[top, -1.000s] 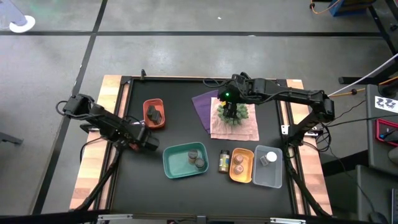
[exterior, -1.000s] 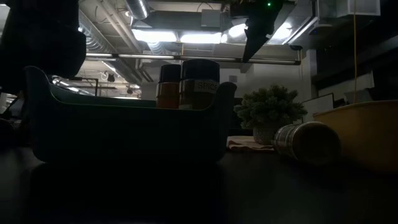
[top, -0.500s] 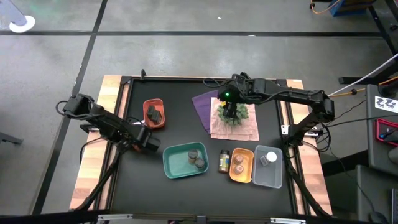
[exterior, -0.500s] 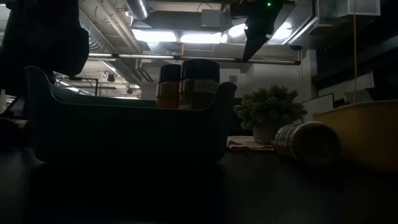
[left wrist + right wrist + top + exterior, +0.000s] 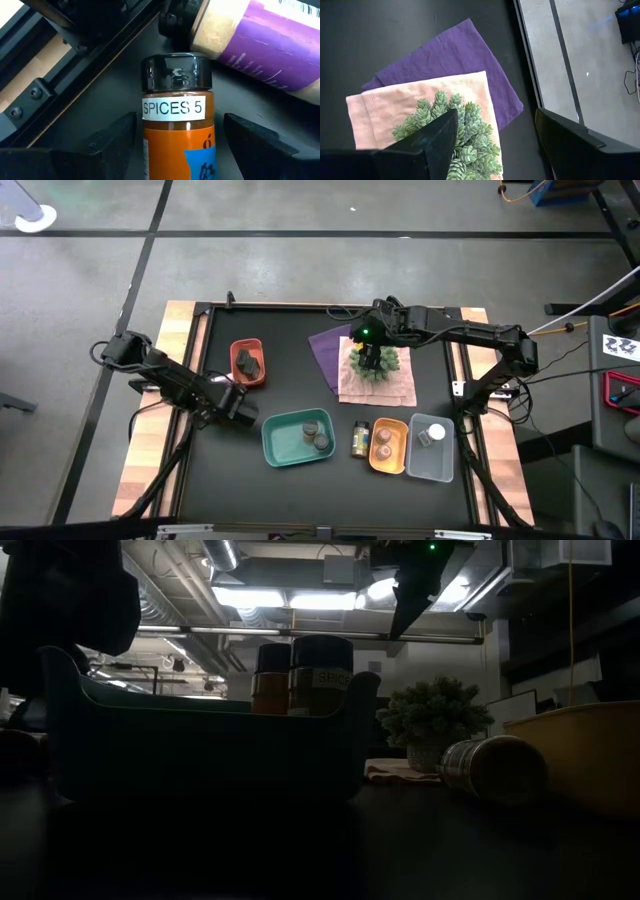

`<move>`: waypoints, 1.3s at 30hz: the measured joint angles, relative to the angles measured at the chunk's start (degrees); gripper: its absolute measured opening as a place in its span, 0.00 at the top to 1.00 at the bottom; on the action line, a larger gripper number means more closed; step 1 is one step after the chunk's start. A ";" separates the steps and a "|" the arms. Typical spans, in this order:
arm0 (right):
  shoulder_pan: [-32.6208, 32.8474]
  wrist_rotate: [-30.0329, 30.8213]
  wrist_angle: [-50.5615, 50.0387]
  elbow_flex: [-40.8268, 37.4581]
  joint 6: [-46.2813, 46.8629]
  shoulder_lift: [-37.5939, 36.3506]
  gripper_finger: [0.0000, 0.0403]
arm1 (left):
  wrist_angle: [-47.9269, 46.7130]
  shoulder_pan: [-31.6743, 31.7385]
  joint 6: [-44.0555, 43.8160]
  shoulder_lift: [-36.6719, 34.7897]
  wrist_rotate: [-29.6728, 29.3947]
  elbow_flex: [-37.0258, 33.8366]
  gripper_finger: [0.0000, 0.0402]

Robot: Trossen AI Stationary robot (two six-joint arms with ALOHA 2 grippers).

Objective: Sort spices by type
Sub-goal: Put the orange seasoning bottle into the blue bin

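Beside teal tray (image 5: 280,448) — left claw (image 5: 180,145) spread astride orange jar (image 5: 178,125) | right claw (image 5: 492,135) spread above plant (image 5: 457,135)

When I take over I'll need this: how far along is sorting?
Done: grey-topped jars in teal tray, dark lumps in red tray, jars in orange tray and clear tray. In hand: left gripper, fingers open around a black-capped orange jar. Left: that, a purple-labelled jar, the jar lying beside the orange tray. Right gripper hovers above green plant.

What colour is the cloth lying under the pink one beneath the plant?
Purple cloth, clearest in the right wrist view.
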 joint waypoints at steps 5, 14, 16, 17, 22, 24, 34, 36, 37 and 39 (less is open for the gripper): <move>-0.02 0.00 0.00 0.00 0.00 0.00 0.34 | 0.64 0.00 -1.43 0.00 0.80 0.00 0.30; -0.02 0.00 0.00 0.00 0.00 0.00 0.34 | 4.41 0.00 -1.08 0.00 3.44 0.00 0.42; -0.01 -0.02 0.00 0.00 0.00 0.00 0.34 | 5.19 0.00 -0.59 0.00 3.44 0.00 0.47; 0.00 0.00 0.01 0.00 0.00 0.00 0.34 | 5.32 0.00 0.49 0.00 3.44 0.00 0.49; -0.02 0.00 0.00 0.00 0.00 0.00 0.34 | 5.98 0.00 4.68 0.00 3.20 0.00 0.58; -0.01 0.00 0.00 0.00 0.00 0.00 0.34 | 6.31 0.00 6.90 0.00 2.97 0.00 0.60; 0.00 0.00 0.02 0.00 0.00 0.00 0.34 | 13.18 -2.69 21.28 -0.11 -7.55 0.09 0.59; -0.01 -0.01 0.00 0.00 0.00 0.00 0.34 | 15.04 -3.68 24.16 -0.09 -9.64 0.09 0.59; -0.01 -0.01 0.02 0.00 0.00 0.00 0.34 | 15.63 -4.16 25.75 -0.09 -10.34 0.09 0.59; -0.02 0.00 0.01 0.00 -0.01 0.00 0.34 | 16.62 -5.03 28.53 -0.07 -11.38 0.09 0.58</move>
